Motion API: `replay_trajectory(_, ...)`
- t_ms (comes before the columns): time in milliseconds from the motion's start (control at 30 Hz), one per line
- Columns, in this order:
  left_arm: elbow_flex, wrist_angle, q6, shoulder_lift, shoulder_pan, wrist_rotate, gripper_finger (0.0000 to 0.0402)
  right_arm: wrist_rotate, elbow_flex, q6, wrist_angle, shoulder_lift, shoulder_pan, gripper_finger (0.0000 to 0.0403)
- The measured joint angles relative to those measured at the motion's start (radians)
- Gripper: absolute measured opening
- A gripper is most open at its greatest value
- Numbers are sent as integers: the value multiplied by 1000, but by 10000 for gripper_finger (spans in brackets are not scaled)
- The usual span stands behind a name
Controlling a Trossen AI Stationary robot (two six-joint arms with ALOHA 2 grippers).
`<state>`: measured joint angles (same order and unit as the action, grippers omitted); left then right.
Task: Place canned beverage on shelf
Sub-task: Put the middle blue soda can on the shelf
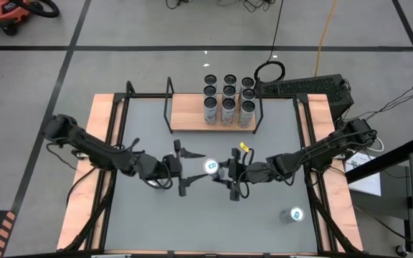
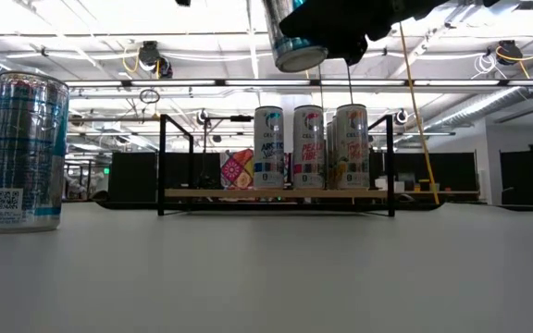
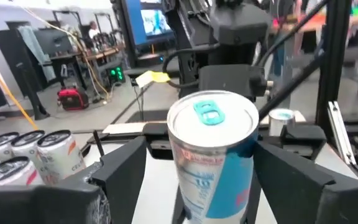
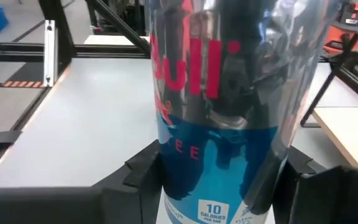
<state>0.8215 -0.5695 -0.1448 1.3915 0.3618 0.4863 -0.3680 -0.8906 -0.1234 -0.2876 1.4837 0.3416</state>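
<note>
A blue and silver canned beverage (image 1: pixel 211 167) with a teal tab hangs upright above the middle of the table, high in the low view (image 2: pixel 294 42). My right gripper (image 1: pixel 225 172) comes from the table's right and is shut on it. My left gripper (image 1: pixel 198 167) comes from the left and is open. Its fingers (image 3: pixel 120 177) stand on either side of the can (image 3: pixel 213 155) without touching it. The shelf (image 1: pixel 188 109), a light-wood board in a black rod frame, stands at the table's far edge. Several cans (image 1: pixel 228 100) stand on its right part. My right gripper pinches the can's round side wall (image 4: pixel 166 177) between its two fingers (image 4: pixel 135 171), one on each side. The fingers come about level from the table's right. The can stands upright in the hold, lifted clear of the table, its lower end (image 2: pixel 299 60) showing below the gripper.
Another can (image 1: pixel 295 214) stands upright on the table near its right front corner, out of the low view (image 2: pixel 26 153). The shelf's left part (image 1: pixel 181 107) is bare wood. Grey tabletop (image 1: pixel 192 222) lies between the arms and the near edge.
</note>
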Motion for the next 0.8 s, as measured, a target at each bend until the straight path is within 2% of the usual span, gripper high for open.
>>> replay_trajectory(100, 68, 172, 0, -19, -7, -17, 285, 6, 0, 0, 1, 0, 0, 169)
replay_trajectory(200, 120, 268, 6, -18, -17, -66, 285, 8, 0, -3, 4, 0, 0, 169)
replay_trajectory(433, 146, 280, 14, 0, -43, -161, 285, 11, 0, -5, 5, 0, 0, 169)
replay_trajectory(800, 145, 318, 35, 4, -48, -196, 285, 11, 0, -3, 3, 0, 1, 169)
